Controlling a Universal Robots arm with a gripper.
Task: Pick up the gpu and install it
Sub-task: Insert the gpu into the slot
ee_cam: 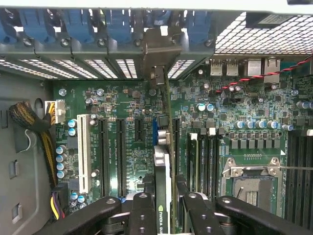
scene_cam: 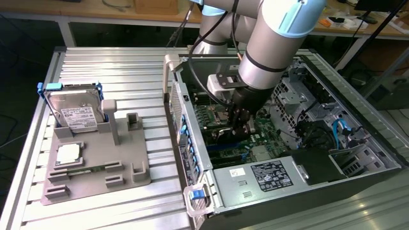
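Observation:
My gripper (scene_cam: 237, 125) is lowered inside the open computer case (scene_cam: 191, 158), shut on the gpu (scene_cam: 225, 134). In the wrist view the gpu (ee_cam: 163, 169) shows edge-on as a thin dark card. It stands upright between the black fingers (ee_cam: 142, 213) just above the green motherboard (ee_cam: 122, 103). Its grey metal bracket (ee_cam: 159, 46) reaches the case's rear slot openings, beside the blue latches (ee_cam: 115, 22). The card's lower edge lines up with a long expansion slot (ee_cam: 174, 139); whether it is seated in that slot I cannot tell.
On the aluminium table, at the exterior view's left, a grey fixture (scene_cam: 121, 158) carries a silver hard drive (scene_cam: 75, 112) and a small square chip (scene_cam: 68, 153). Inside the case are the power supply (scene_cam: 271, 176), a CPU socket (ee_cam: 252, 183), a white slot (ee_cam: 82, 152) and cable bundles (ee_cam: 29, 120).

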